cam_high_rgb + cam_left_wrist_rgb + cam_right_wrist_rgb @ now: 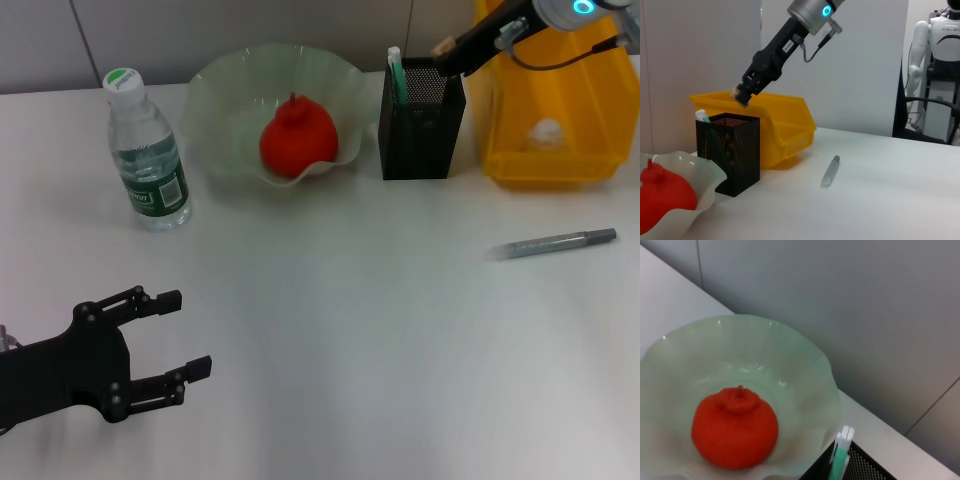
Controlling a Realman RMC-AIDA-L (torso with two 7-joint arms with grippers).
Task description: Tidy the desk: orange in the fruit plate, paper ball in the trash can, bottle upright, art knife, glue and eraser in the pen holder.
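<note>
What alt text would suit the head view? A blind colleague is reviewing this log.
The right hand holds a small tan object above the black mesh pen holder. An orange sits in the fruit plate, the bottle stands upright, and the left hand rests open near the table's front.

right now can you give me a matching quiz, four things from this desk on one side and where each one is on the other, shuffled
Things:
1. orange
2. bottle
3. paper ball
4. knife

Places:
A. lying flat on the bare desk
B. in the green plate
C. in the yellow bin
D. standing upright beside the plate

Pairs: 1-B, 2-D, 3-C, 4-A
</note>
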